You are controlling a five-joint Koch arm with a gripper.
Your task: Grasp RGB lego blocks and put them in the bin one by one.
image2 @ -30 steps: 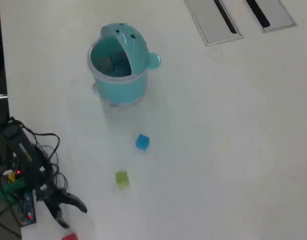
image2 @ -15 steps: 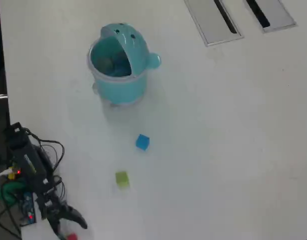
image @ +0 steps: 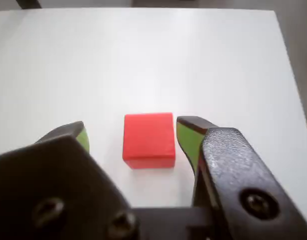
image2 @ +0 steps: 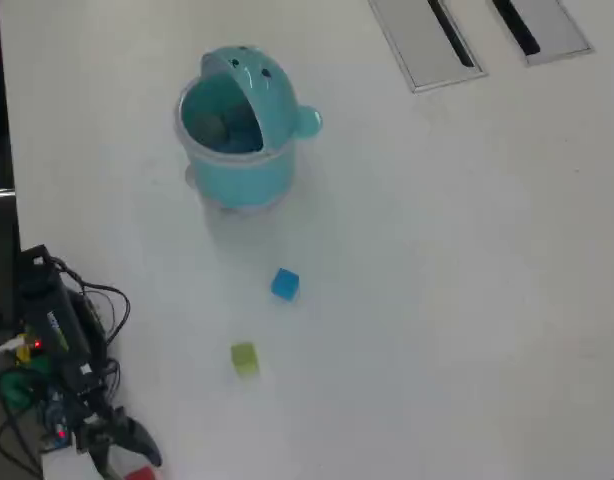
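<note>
In the wrist view the red block (image: 149,139) sits on the white table between my gripper's (image: 133,131) two green-padded jaws. The jaws are open; the right pad (image: 186,137) is close to the block and the left pad (image: 83,137) stands further off. In the overhead view the arm is at the bottom left, with the gripper (image2: 137,455) over the red block (image2: 140,473) at the frame's lower edge. The yellow-green block (image2: 244,359) and the blue block (image2: 284,284) lie apart on the table. The teal bin (image2: 242,165) stands upright further up, its opening facing up.
Two flat grey slotted panels (image2: 427,45) lie at the top right of the overhead view. The arm's base with cables and electronics (image2: 52,340) sits at the left table edge. In the wrist view the table's right edge (image: 293,75) is near.
</note>
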